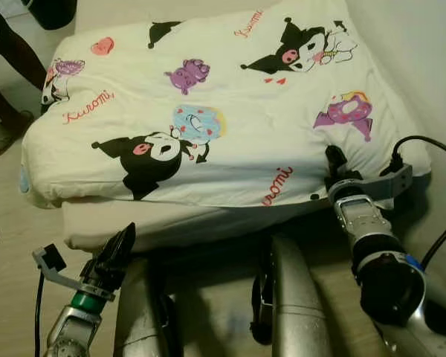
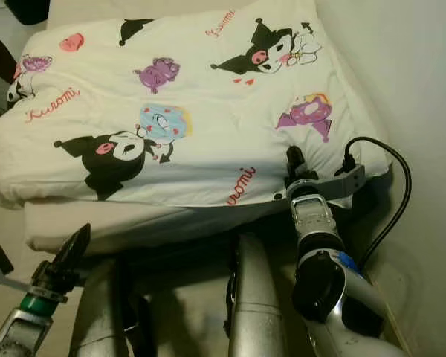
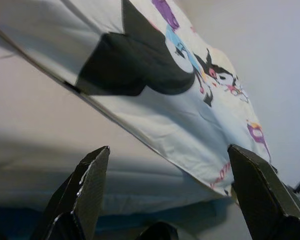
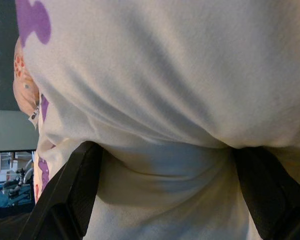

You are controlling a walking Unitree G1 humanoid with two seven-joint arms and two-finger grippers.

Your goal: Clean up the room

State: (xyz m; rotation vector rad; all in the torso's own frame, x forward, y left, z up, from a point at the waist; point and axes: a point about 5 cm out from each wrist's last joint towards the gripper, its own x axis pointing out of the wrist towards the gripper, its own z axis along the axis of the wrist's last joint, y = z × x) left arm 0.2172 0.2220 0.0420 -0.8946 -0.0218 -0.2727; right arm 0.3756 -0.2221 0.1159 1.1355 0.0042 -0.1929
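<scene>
Black fingers of my left gripper (image 1: 117,249) stand spread apart, holding nothing, just short of the mattress's (image 1: 134,223) near edge. My right gripper (image 1: 334,167) reaches the near right corner of the bed, its fingers wide with the cream blanket (image 1: 230,141) bunched between them in the right wrist view. That blanket, printed with black cartoon figures, purple shapes and red lettering, covers the mattress except for a strip along the near edge. A person's legs (image 1: 7,67) stand on the floor (image 1: 7,253) beside the far left corner.
</scene>
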